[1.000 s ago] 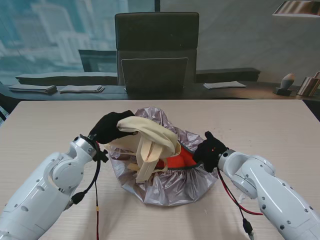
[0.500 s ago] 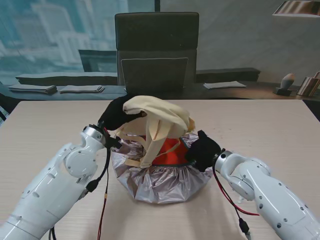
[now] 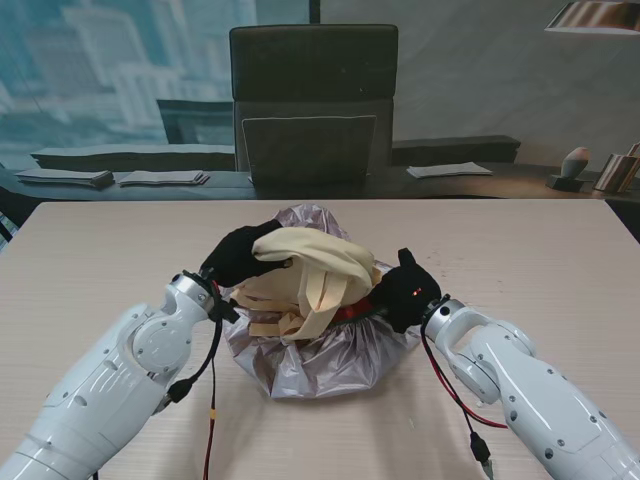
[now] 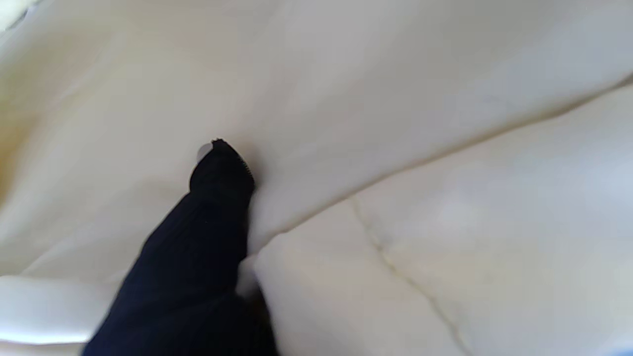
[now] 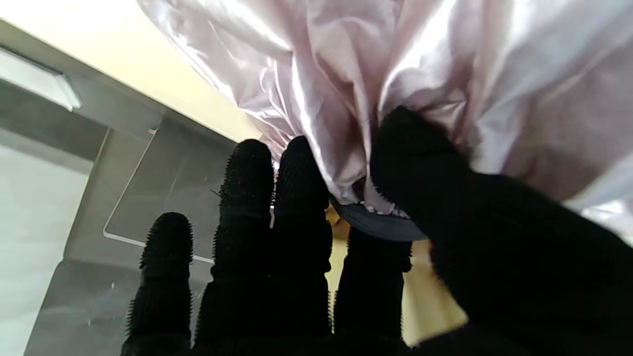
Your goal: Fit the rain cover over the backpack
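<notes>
A cream backpack [image 3: 305, 272] with loose straps lies in a shiny silver-lilac rain cover [image 3: 320, 360] at the table's middle. A red patch [image 3: 352, 310] shows between bag and cover on the right. My left hand [image 3: 238, 255], in a black glove, is shut on the backpack's left upper end. Cream fabric [image 4: 395, 148] fills the left wrist view, with one black finger [image 4: 217, 173] pressed into it. My right hand [image 3: 408, 292] is shut on the cover's right edge. In the right wrist view the thumb [image 5: 420, 163] pinches the gathered cover [image 5: 346, 74] with its dark hem [image 5: 376, 225] against the fingers [image 5: 296, 198].
The pale wooden table [image 3: 540, 250] stretches to both sides. A dark office chair [image 3: 313, 100] stands behind its far edge. Farther back a dark desk carries papers [image 3: 450, 170] and folders [image 3: 110, 178]. Red and black cables [image 3: 455, 395] hang from both wrists.
The backpack, slightly higher half a second ago, has come down a little in the cover. The cover's far side is up behind the bag again. My right hand moved slightly away with the edge.
</notes>
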